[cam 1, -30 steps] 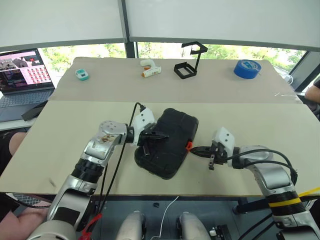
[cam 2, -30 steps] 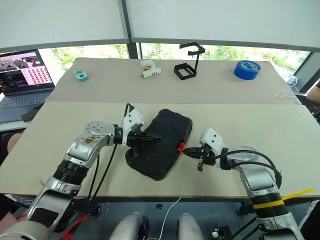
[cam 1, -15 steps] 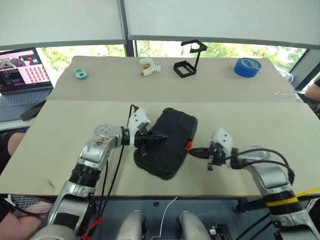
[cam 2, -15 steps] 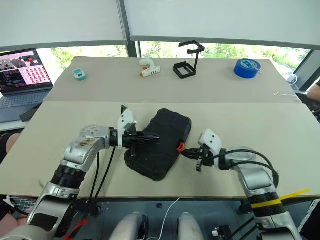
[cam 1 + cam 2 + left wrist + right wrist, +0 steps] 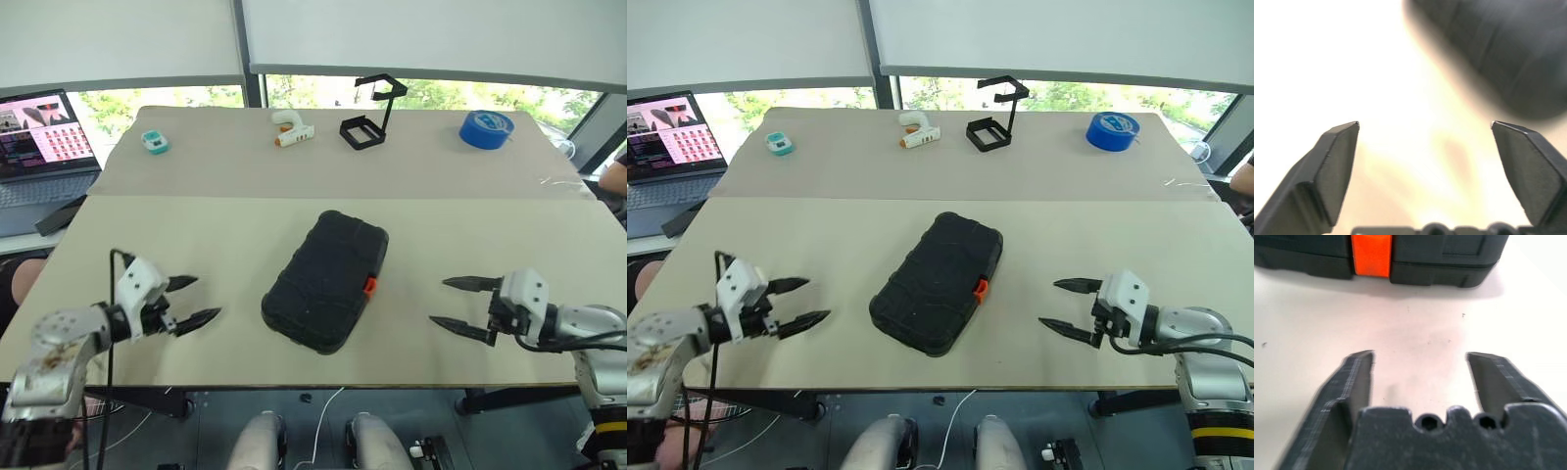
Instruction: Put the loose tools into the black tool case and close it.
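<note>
Your left end effector [image 5: 186, 302] has its two black fingers spread wide apart. It holds nothing and touches nothing. It hangs just over the near left part of the worktop [image 5: 225, 235], and its tips point toward the middle.

Your right end effector [image 5: 456, 304] is spread wide too, and it is empty. It hangs over the near right part of the worktop. Its tips point toward the middle, so your two end effectors face each other.

The case [image 5: 325, 280] lies flat on the worktop between them. It is shut, and its ribbed black lid faces up. It lies at a slant, with one short end near the front edge and the other end farther back and to the right. Its small orange latch [image 5: 369, 286] is on the long side that faces your right end effector. There is bare worktop between the case and each end effector, so neither one touches it. In the right wrist view you look straight at the latch [image 5: 1370, 254], with bare worktop between it and the fingers [image 5: 1354, 382]. In the left wrist view the case [image 5: 1498, 49] is a dark blur past the fingers [image 5: 1332, 166].

You cannot see any loose tools lying on the worktop near the case.
</note>
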`<control>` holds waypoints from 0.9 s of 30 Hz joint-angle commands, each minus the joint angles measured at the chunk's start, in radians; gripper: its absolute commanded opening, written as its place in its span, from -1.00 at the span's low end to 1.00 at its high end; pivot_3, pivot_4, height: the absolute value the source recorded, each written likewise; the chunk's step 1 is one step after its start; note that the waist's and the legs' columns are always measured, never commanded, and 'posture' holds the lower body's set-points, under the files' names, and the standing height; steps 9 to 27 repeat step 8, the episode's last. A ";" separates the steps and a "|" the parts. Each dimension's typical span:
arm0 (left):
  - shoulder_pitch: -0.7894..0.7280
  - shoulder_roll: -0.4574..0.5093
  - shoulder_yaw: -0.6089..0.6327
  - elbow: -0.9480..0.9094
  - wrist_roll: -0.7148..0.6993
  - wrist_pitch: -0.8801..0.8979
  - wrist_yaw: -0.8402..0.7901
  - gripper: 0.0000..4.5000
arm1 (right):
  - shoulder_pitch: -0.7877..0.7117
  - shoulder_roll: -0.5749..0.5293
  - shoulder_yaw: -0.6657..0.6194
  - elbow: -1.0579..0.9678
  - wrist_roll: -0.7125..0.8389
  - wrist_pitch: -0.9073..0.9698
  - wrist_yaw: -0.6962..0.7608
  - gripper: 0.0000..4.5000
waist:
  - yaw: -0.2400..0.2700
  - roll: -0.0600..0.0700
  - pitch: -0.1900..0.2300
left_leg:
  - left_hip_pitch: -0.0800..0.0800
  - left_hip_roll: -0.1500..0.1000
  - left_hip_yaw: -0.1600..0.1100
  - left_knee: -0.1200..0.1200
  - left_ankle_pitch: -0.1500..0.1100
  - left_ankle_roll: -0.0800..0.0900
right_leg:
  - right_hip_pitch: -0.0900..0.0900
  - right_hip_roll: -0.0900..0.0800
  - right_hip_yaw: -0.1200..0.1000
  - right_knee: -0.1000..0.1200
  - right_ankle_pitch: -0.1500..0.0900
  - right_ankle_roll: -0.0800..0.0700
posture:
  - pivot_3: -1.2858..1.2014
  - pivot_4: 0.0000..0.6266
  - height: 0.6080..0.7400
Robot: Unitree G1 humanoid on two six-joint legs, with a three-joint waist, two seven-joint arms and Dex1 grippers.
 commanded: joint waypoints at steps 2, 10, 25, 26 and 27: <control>0.090 0.011 0.091 -0.007 0.016 -0.114 0.044 1.00 | -0.033 -0.005 -0.041 0.110 0.019 -0.133 0.025 0.95 | 0.005 0.000 0.000 | 0.000 0.001 0.000 0.000 0.000 0.000 | 0.000 -0.005 -0.002 0.000 0.000 0.000 | 0.03 -0.52 1.00; 0.135 -0.019 0.128 -0.055 -0.022 -0.131 0.100 1.00 | -0.061 0.019 -0.032 0.184 0.012 -0.213 -0.013 0.95 | 0.008 0.000 0.000 | 0.000 0.000 0.001 -0.005 -0.001 -0.001 | -0.002 -0.008 -0.001 -0.002 0.000 -0.001 | 0.03 -0.52 1.00; 0.135 -0.019 0.128 -0.055 -0.022 -0.131 0.100 1.00 | -0.061 0.019 -0.032 0.184 0.012 -0.213 -0.013 0.95 | 0.008 0.000 0.000 | 0.000 0.000 0.001 -0.005 -0.001 -0.001 | -0.002 -0.008 -0.001 -0.002 0.000 -0.001 | 0.03 -0.52 1.00; 0.135 -0.019 0.128 -0.055 -0.022 -0.131 0.100 1.00 | -0.061 0.019 -0.032 0.184 0.012 -0.213 -0.013 0.95 | 0.008 0.000 0.000 | 0.000 0.000 0.001 -0.005 -0.001 -0.001 | -0.002 -0.008 -0.001 -0.002 0.000 -0.001 | 0.03 -0.52 1.00; 0.135 -0.019 0.128 -0.055 -0.022 -0.131 0.100 1.00 | -0.061 0.019 -0.032 0.184 0.012 -0.213 -0.013 0.95 | 0.008 0.000 0.000 | 0.000 0.000 0.001 -0.005 -0.001 -0.001 | -0.002 -0.008 -0.001 -0.002 0.000 -0.001 | 0.03 -0.52 1.00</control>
